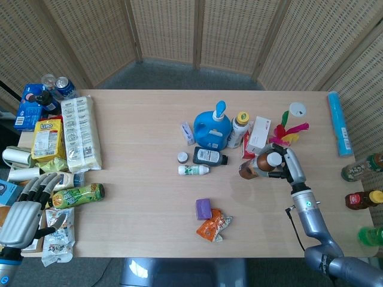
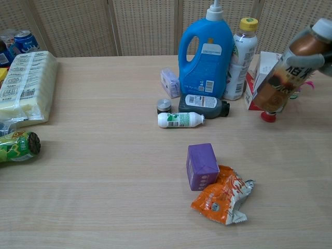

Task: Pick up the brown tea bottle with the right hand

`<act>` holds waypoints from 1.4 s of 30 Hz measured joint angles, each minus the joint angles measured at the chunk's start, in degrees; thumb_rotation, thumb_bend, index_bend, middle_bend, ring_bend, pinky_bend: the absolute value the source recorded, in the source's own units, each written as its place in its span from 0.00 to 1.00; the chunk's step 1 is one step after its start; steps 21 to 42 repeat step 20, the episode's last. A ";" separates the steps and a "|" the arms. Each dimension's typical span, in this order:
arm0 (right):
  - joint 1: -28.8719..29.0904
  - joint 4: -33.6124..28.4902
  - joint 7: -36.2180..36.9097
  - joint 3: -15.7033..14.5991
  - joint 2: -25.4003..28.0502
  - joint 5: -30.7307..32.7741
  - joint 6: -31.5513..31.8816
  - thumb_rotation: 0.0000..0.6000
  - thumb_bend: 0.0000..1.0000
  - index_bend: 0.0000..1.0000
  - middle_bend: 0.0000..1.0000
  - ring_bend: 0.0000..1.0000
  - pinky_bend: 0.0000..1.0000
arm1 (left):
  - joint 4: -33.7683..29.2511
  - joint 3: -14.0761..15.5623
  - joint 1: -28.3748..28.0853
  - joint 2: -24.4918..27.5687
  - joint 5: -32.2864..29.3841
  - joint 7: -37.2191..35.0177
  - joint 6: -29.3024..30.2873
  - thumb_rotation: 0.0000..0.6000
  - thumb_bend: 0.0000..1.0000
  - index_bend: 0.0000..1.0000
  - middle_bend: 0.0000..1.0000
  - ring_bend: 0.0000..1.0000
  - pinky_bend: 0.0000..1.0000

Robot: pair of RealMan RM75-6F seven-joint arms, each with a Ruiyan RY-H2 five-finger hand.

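The brown tea bottle (image 1: 257, 164) (image 2: 288, 70) has a white cap and a dark label. It hangs tilted above the table, cap toward the right, clear of the wood. My right hand (image 1: 283, 164) (image 2: 320, 58) grips it near the neck, at the right of the table. My left hand (image 1: 23, 210) hovers with fingers spread off the table's left front corner, holding nothing; the chest view does not show it.
A blue detergent jug (image 2: 206, 54), a yellow-capped bottle (image 2: 240, 51), a white-red box (image 2: 263, 77) and small bottles (image 2: 180, 120) stand just left of the lifted bottle. A purple box (image 2: 201, 166) and orange wrapper (image 2: 223, 200) lie nearer. Snack packs (image 1: 81, 132) fill the left side.
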 measured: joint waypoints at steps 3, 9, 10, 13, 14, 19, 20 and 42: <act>0.33 -4.94 -2.00 1.29 3.27 -0.26 0.54 1.00 0.25 0.71 1.00 0.71 0.92 | 0.24 0.28 0.28 -0.19 0.38 -0.35 0.27 1.00 0.37 0.00 0.00 0.00 0.00; 1.24 -15.20 -6.30 4.11 9.45 -0.57 1.41 1.00 0.24 0.73 1.00 0.73 0.92 | 1.39 0.63 0.77 -0.38 0.63 -1.84 0.73 1.00 0.37 0.00 0.00 0.00 0.00; 1.36 -16.71 -6.85 4.56 10.17 -0.50 1.58 1.00 0.24 0.73 1.00 0.74 0.92 | 1.66 0.67 0.84 -0.45 0.61 -2.20 0.77 1.00 0.37 0.00 0.00 0.00 0.00; 1.76 -21.51 -9.09 5.95 12.46 -0.07 2.05 1.00 0.24 0.74 1.00 0.74 0.92 | 2.77 0.76 1.03 -0.78 0.48 -3.50 0.87 1.00 0.38 0.00 0.00 0.00 0.00; 1.90 -22.69 -10.03 6.29 13.07 0.11 2.13 1.00 0.24 0.74 1.00 0.74 0.92 | 3.20 0.79 1.11 -0.93 0.43 -4.03 0.92 1.00 0.37 0.00 0.00 0.00 0.00; 2.93 -27.94 -14.53 7.47 15.89 1.65 1.78 1.00 0.24 0.74 1.00 0.74 0.92 | 4.71 0.84 1.36 -1.41 0.43 -5.64 1.17 1.00 0.38 0.00 0.00 0.00 0.00; 3.10 -28.39 -14.97 7.56 16.14 1.93 1.67 1.00 0.24 0.74 1.00 0.74 0.92 | 4.92 0.83 1.38 -1.50 0.46 -5.93 1.20 1.00 0.38 0.00 0.00 0.00 0.00; 3.10 -28.39 -14.97 7.56 16.14 1.93 1.67 1.00 0.24 0.74 1.00 0.74 0.92 | 4.92 0.83 1.38 -1.50 0.46 -5.93 1.20 1.00 0.38 0.00 0.00 0.00 0.00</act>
